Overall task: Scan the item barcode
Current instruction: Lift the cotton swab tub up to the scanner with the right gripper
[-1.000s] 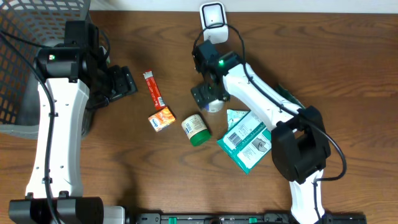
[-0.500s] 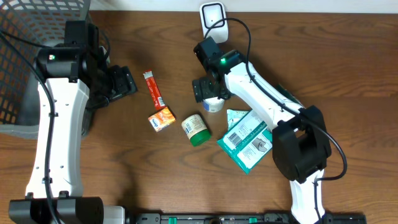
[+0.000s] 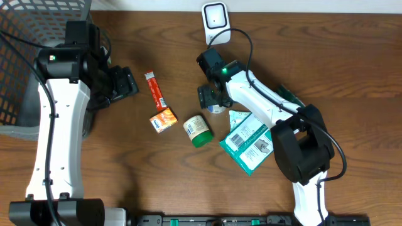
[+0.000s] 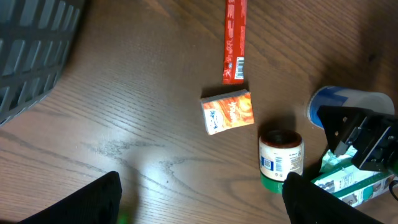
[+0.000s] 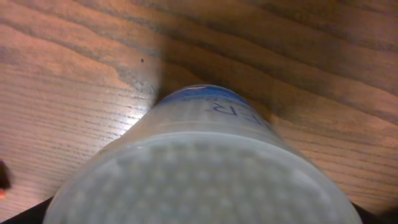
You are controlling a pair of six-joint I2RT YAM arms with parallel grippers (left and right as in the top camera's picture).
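Step in hand: gripping the white-and-blue container so that it can be presented to the scanner. In the right wrist view the container is filling the lower middle of the frame, standing on the wooden table with its pale, dimpled end toward the camera.

For a sound grip, the fingers should be seating on opposite sides of the round body, square to its axis, so that it is not tipping or squirting out. No barcode on the container is showing in any view, so the label will probably need turning toward the scanner window after the lift.

The right gripper is sitting directly over the container with its jaws standing wide and straddling it. Whether the pads are touching the wall cannot be told; only dark corners of the fingers are showing.

Just beside the container, a green-lidded jar and a teal pouch are lying close enough to be knocked during the lift.

Farther off, the white scanner is standing at the table's back edge, above the container in the overhead view.

At the far side, the left gripper is hovering with its jaws wide apart and holding nothing.
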